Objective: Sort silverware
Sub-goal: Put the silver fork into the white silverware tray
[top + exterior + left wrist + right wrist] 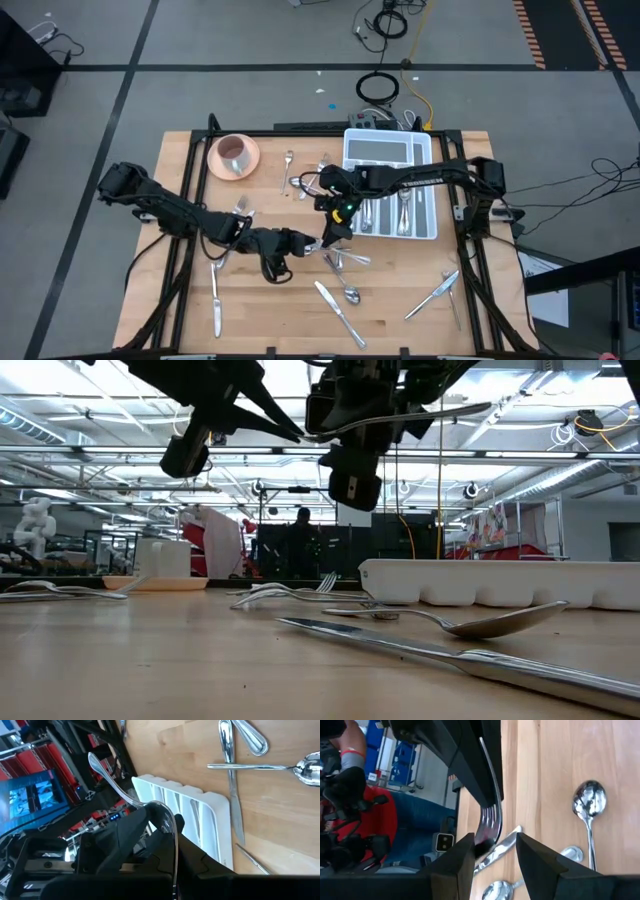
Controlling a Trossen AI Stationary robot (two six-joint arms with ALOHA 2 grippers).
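Note:
My left gripper [310,243] reaches in from the table's left to its middle and is shut on one piece of silverware [420,418], held in the air. It is a fork, though the fingers partly hide its head. Its handle [115,782] points toward the right arm. My right gripper [495,845] comes from the right, open, with one finger on each side of that handle and wood showing in the gap. More silverware lies flat on the table [345,290] and in the white tray [425,150]. My left gripper pinches the utensil between its two fingers, which lie along it. Only a thin edge [175,860] shows between them, running far back. The fingers come level from the table's left. The utensil is lifted clear and roughly level, its handle end [488,405] free.
A pink bowl [233,153] stands at the far left of the table. Loose pieces lie near the front edge [340,315], front right [435,295], front left [215,300] and by the bowl [289,160]. A spoon [480,622] and a knife [400,648] lie below the grippers.

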